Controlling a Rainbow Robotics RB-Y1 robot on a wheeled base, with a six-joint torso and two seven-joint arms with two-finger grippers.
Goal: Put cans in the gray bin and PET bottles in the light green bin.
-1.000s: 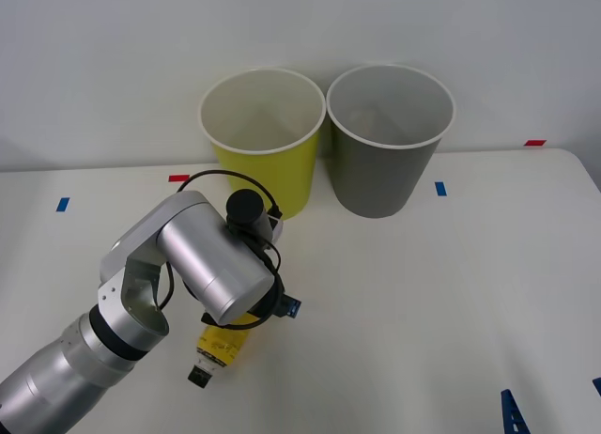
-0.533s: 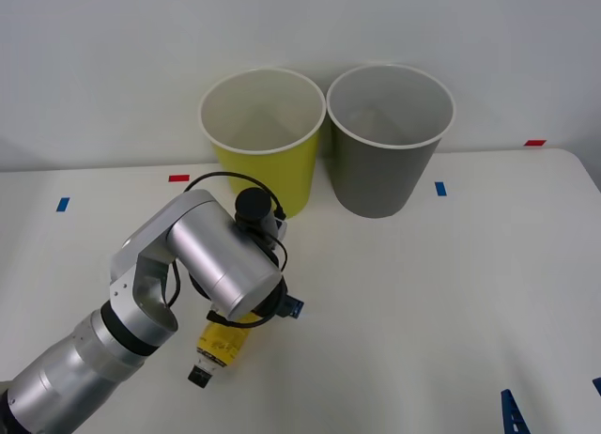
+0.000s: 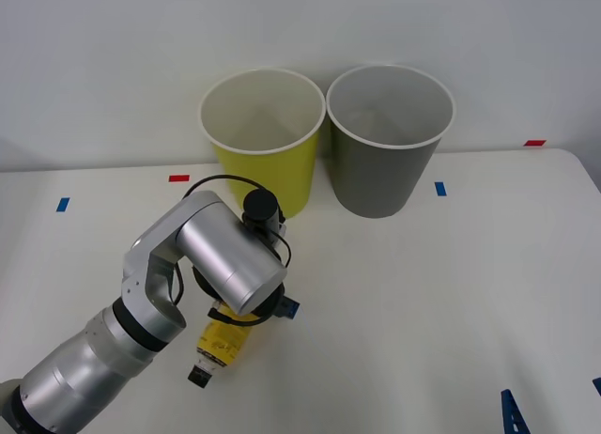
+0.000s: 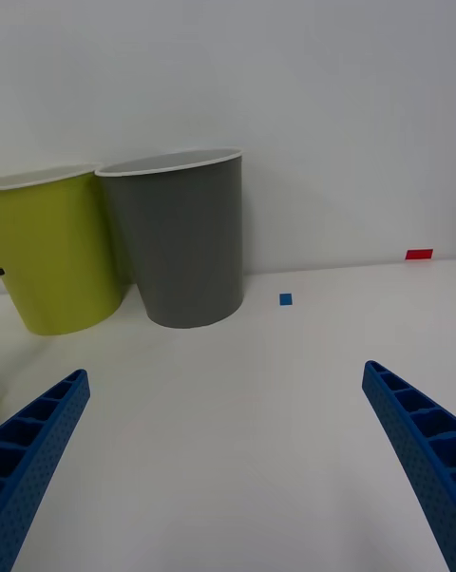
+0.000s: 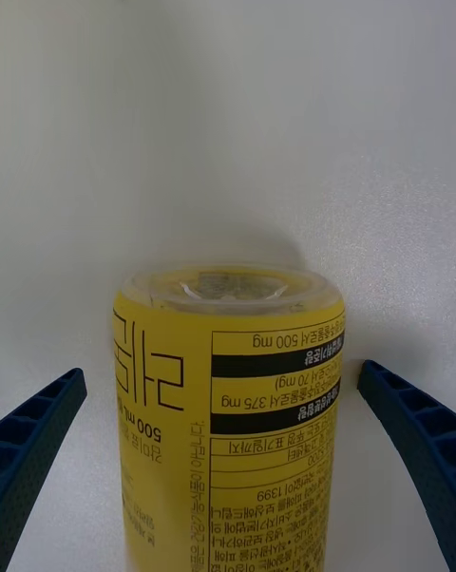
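White wall and white tabletop (image 3: 423, 302) frame the scene, with small red and blue tape marks scattered over the surface. Nothing looks sorted yet, as far as can be judged: what shows of the insides of the light green bin (image 3: 263, 143) and the gray bin (image 3: 387, 143) looks bare, and the two stand side by side, nearly touching, by the far edge. The one PET bottle (image 3: 218, 345) lies on its side near the near edge, toward the left, black cap pointing at the robot. The left gripper (image 5: 228, 458) is down over it, its blue fingers (image 5: 43, 429) spread wide on either side of the yellow body and not touching it, so the grasp is not yet made; closing, lifting and carrying to the light green bin all remain. The open stretch of tabletop between bottle and bins holds no obstacle; the bin's tall rim is what the bottle must clear. The right gripper (image 4: 223, 458) waits well above the tabletop near the near right corner, fingers spread apart, holding nothing.
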